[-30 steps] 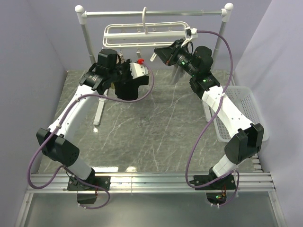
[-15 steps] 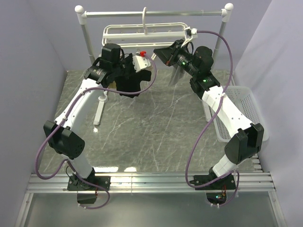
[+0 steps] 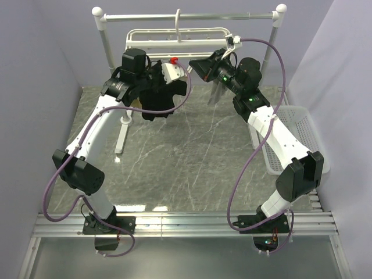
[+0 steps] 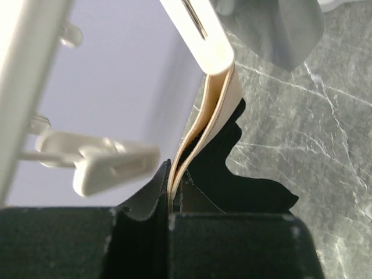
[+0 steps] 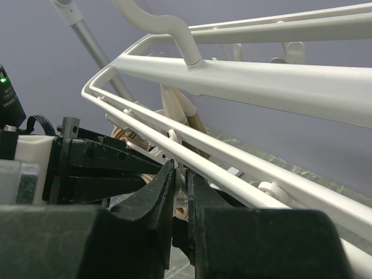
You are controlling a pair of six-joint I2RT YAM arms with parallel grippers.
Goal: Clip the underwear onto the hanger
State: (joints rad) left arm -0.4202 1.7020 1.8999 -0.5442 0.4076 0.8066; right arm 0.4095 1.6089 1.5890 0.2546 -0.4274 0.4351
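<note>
The underwear point(image 3: 160, 103), black with a tan waistband point(image 4: 212, 110), hangs from my left gripper point(image 3: 172, 77) just below the hanger point(image 3: 151, 36). In the left wrist view my left gripper point(image 4: 172, 187) is shut on the waistband. The tip of a white clip point(image 4: 203, 35) sits at the waistband's top edge. Another clip point(image 4: 110, 163) dangles beside it on the left. My right gripper point(image 3: 196, 63) is at the hanger's rail point(image 5: 261, 75). It is point(image 5: 181, 173) shut on a small white clip point(image 5: 185, 174) under the rail.
The hanger's hook hangs on a metal rail point(image 3: 192, 15) with white posts. A grey garment point(image 3: 215, 93) hangs under the right gripper. A white basket point(image 3: 302, 133) stands at the table's right edge. Purple walls close in the back and sides.
My left arm has lifted the underwear up and back toward the hanger's clips. The right arm has stayed at the rail.
</note>
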